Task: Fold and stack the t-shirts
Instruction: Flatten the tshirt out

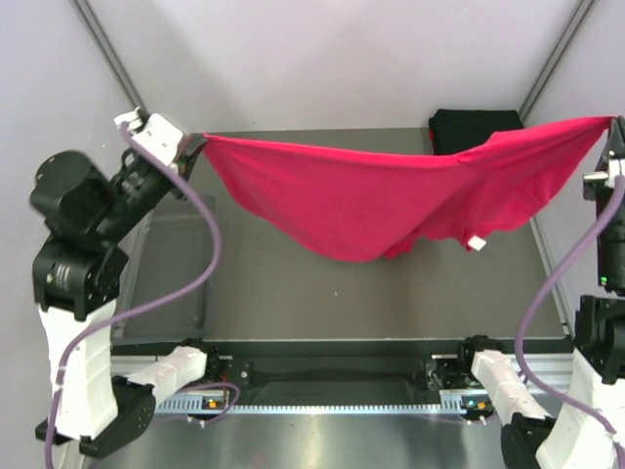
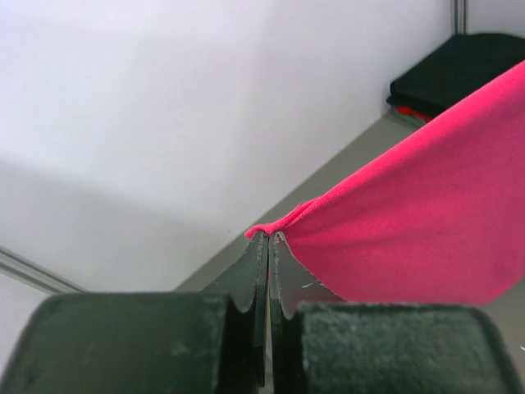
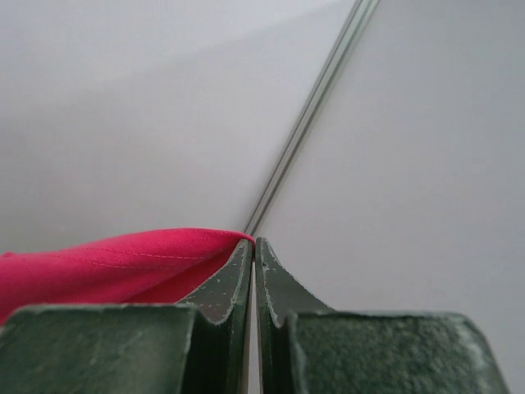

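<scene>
The magenta-pink t-shirt (image 1: 381, 200) hangs stretched in the air between both grippers, sagging in the middle above the table, its small white label (image 1: 477, 242) dangling low right. My left gripper (image 1: 198, 143) is shut on the shirt's left corner; in the left wrist view the cloth (image 2: 426, 213) runs off to the right from the closed tips (image 2: 268, 235). My right gripper (image 1: 613, 125) is shut on the right corner; in the right wrist view the cloth (image 3: 98, 267) leaves the tips (image 3: 253, 242) to the left. A folded stack with a black shirt on top (image 1: 474, 127) lies at the back right, also in the left wrist view (image 2: 459, 70).
The grey table (image 1: 322, 293) lies under the hanging shirt, with a shallow tray-like recess (image 1: 171, 269) at the left. White walls and metal frame posts (image 1: 107, 54) stand close behind.
</scene>
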Controlling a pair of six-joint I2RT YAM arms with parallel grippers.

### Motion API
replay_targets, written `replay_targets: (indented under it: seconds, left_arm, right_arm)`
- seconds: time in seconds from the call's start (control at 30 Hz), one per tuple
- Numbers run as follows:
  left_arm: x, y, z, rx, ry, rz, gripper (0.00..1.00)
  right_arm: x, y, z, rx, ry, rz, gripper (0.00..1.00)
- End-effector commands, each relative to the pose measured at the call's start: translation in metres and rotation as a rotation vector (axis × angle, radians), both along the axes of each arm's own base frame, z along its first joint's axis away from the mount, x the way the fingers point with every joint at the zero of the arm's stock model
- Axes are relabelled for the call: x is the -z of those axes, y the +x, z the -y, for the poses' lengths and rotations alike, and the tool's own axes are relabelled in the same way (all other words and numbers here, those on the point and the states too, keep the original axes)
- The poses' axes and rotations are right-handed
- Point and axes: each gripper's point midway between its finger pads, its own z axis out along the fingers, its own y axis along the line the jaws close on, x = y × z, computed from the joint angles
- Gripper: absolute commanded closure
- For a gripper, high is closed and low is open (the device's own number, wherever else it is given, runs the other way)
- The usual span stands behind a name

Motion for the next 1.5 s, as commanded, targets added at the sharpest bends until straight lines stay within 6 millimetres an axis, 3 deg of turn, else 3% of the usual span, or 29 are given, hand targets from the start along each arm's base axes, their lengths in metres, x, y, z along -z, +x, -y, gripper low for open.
replay_targets:
  seconds: [0.0,0.2,0.33,0.4,0.43,0.5,0.6,0.63,0.7,0.73,0.8,0.83,0.9,0.93,0.97,1.0,1.03,1.1,1.13,1.17,1.2,1.23,1.27,1.3,1.33,1.37,1.4,1.43,1.47]
  left_arm:
    - [-0.04,-0.026,-0.012,-0.026,-0.026,0.155,1.0]
    - [-0.072,-0.063,-0.034,-0.095,-0.05,0.296,1.0]
    - [-0.085,-0.072,-0.042,-0.127,-0.031,0.361,1.0]
    - [-0.083,-0.062,-0.044,-0.153,-0.013,0.356,1.0]
    - [-0.08,-0.056,-0.045,-0.164,0.006,0.35,1.0]
    - [-0.063,-0.027,-0.043,-0.186,0.048,0.284,1.0]
    - [-0.025,0.024,-0.042,-0.232,0.132,0.173,1.0]
    - [-0.007,0.046,-0.04,-0.241,0.175,0.127,1.0]
    - [0.028,0.076,-0.038,-0.255,0.23,0.041,1.0]
    - [0.049,0.097,-0.036,-0.261,0.267,-0.006,1.0]
    - [0.085,0.123,-0.032,-0.259,0.307,-0.061,1.0]
    - [0.106,0.14,-0.029,-0.257,0.333,-0.094,1.0]
    - [0.151,0.164,-0.025,-0.248,0.374,-0.166,1.0]
    - [0.173,0.185,-0.022,-0.249,0.389,-0.191,1.0]
    - [0.191,0.196,-0.021,-0.247,0.401,-0.214,1.0]
    - [0.213,0.206,-0.019,-0.241,0.419,-0.251,1.0]
    - [0.248,0.227,-0.015,-0.229,0.442,-0.309,1.0]
    - [0.279,0.248,-0.009,-0.216,0.458,-0.356,1.0]
    - [0.319,0.266,-0.006,-0.205,0.481,-0.424,1.0]
    - [0.332,0.279,-0.005,-0.214,0.489,-0.431,1.0]
    - [0.329,0.296,-0.003,-0.227,0.486,-0.413,1.0]
    - [0.365,0.311,-0.001,-0.228,0.503,-0.467,1.0]
    - [0.369,0.325,-0.001,-0.242,0.5,-0.455,1.0]
    - [0.355,0.345,-0.004,-0.299,0.486,-0.413,1.0]
    - [0.38,0.359,-0.004,-0.318,0.493,-0.438,1.0]
    - [0.357,0.38,-0.005,-0.366,0.461,-0.363,1.0]
    - [0.356,0.389,-0.01,-0.418,0.451,-0.35,1.0]
    - [0.37,0.399,-0.01,-0.434,0.453,-0.353,1.0]
    - [0.368,0.406,-0.009,-0.447,0.445,-0.334,1.0]
  right_arm:
    - [-0.031,-0.036,0.0,0.029,-0.039,0.113,1.0]
    - [-0.057,-0.078,-0.002,0.07,-0.111,0.183,1.0]
    - [-0.067,-0.086,0.001,0.104,-0.146,0.206,1.0]
    - [-0.07,-0.082,0.002,0.109,-0.151,0.206,1.0]
    - [-0.069,-0.071,0.004,0.111,-0.149,0.186,1.0]
    - [-0.065,-0.052,0.006,0.113,-0.156,0.153,1.0]
    - [-0.043,0.0,0.011,0.108,-0.17,0.07,1.0]
    - [-0.02,0.029,0.012,0.098,-0.179,-0.002,1.0]
    - [-0.004,0.057,0.013,0.089,-0.205,-0.036,1.0]
    - [0.023,0.086,0.016,0.081,-0.21,-0.109,1.0]
    - [0.046,0.117,0.017,0.073,-0.234,-0.158,1.0]
    - [0.084,0.149,0.02,0.058,-0.233,-0.252,1.0]
    - [0.118,0.179,0.019,0.033,-0.26,-0.314,1.0]
    - [0.161,0.206,0.021,0.014,-0.262,-0.405,1.0]
    - [0.179,0.219,0.02,-0.002,-0.272,-0.437,1.0]
    - [0.209,0.243,0.02,-0.02,-0.275,-0.497,1.0]
    - [0.232,0.255,0.021,-0.03,-0.281,-0.543,1.0]
    - [0.262,0.28,0.021,-0.034,-0.295,-0.599,1.0]
    - [0.294,0.302,0.023,-0.042,-0.297,-0.669,1.0]
    - [0.307,0.313,0.025,-0.033,-0.302,-0.699,1.0]
    - [0.32,0.324,0.025,-0.03,-0.305,-0.724,1.0]
    - [0.341,0.345,0.027,-0.028,-0.305,-0.765,1.0]
    - [0.349,0.356,0.029,-0.016,-0.304,-0.782,1.0]
    - [0.377,0.369,0.032,-0.002,-0.295,-0.84,1.0]
    - [0.364,0.383,0.032,0.005,-0.293,-0.811,1.0]
    - [0.369,0.389,0.034,0.036,-0.283,-0.827,1.0]
    - [0.384,0.399,0.033,0.035,-0.281,-0.852,1.0]
    - [0.375,0.407,0.031,0.039,-0.284,-0.831,1.0]
    - [0.375,0.412,0.026,0.041,-0.286,-0.825,1.0]
